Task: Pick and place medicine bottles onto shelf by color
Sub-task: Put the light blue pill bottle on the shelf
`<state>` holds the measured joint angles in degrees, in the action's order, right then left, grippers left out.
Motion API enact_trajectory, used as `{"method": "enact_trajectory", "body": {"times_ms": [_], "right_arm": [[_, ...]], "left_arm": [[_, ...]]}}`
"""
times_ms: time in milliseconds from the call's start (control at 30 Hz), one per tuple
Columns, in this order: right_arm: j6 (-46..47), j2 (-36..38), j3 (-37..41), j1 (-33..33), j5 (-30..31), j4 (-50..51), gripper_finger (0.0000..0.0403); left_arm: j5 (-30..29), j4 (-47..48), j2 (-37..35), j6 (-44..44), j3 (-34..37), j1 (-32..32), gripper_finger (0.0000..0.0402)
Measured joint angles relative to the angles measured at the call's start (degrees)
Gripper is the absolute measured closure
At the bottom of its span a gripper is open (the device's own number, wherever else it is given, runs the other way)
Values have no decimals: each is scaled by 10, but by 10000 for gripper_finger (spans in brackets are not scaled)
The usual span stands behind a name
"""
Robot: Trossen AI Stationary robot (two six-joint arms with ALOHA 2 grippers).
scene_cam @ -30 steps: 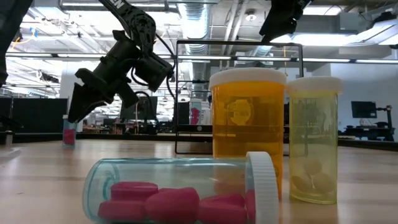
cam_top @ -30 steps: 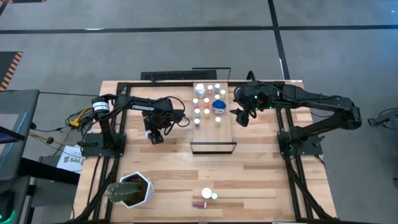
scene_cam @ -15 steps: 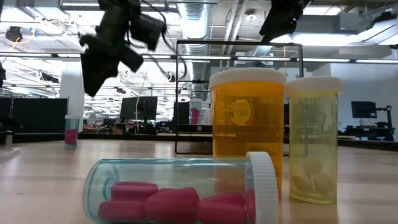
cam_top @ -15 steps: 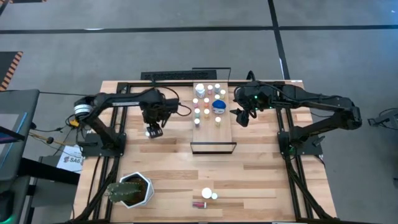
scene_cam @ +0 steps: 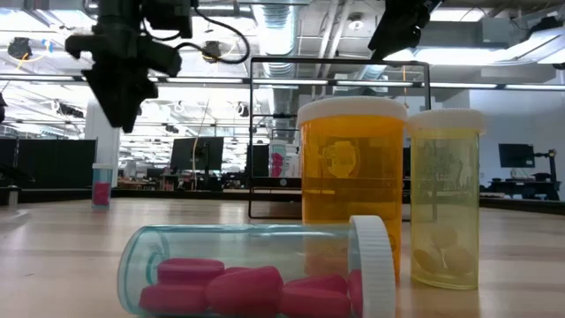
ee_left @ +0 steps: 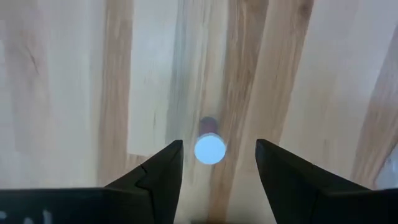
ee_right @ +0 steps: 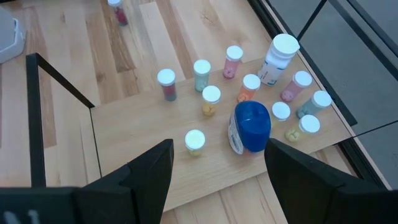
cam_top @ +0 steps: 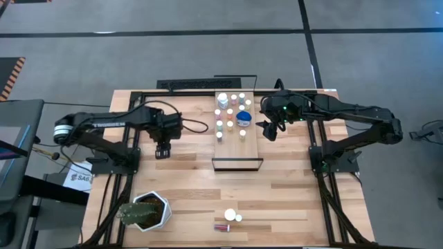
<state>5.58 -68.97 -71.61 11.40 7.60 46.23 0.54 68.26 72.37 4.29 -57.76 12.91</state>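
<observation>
A small white-capped bottle (ee_left: 210, 149) with pink contents (scene_cam: 102, 187) stands upright on its base on the bare table, left of the shelf. My left gripper (ee_left: 217, 158) hangs well above it, pointing straight down, open and empty (cam_top: 161, 151). The shelf (cam_top: 237, 151) is a narrow light-wood board carrying several medicine bottles (cam_top: 230, 114), among them a wider blue one (ee_right: 250, 124). My right gripper (cam_top: 271, 131) waits open above the shelf's right edge (ee_right: 217, 168).
Near the front edge stand an orange bottle (scene_cam: 353, 190) and a yellowish one (scene_cam: 446, 208). A clear bottle of pink pills (scene_cam: 256, 274) lies on its side in front of them. A white hexagonal plant pot (cam_top: 147, 211) sits at the front left. A dark frame (cam_top: 237, 164) closes the shelf's near end.
My left gripper has risen from just above the small pink bottle, drawn a little toward the table's left edge, and tipped from a slant to pointing straight down. The bottle stays standing where it was. My right gripper has kept still.
</observation>
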Motion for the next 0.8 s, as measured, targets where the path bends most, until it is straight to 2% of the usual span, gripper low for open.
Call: {"method": "enact_trajectory", "body": {"times_ms": [200, 367, 800], "right_arm": [[0, 0, 0, -1, 0, 0, 127], [0, 0, 0, -1, 0, 0, 127], [0, 0, 0, -1, 0, 0, 127]], "left_arm": [[-30, -38, -25, -70, 76, -12, 214], [-32, -47, -25, -100, 116, -21, 214], [-44, -109, -25, -86, 157, -27, 214]]}}
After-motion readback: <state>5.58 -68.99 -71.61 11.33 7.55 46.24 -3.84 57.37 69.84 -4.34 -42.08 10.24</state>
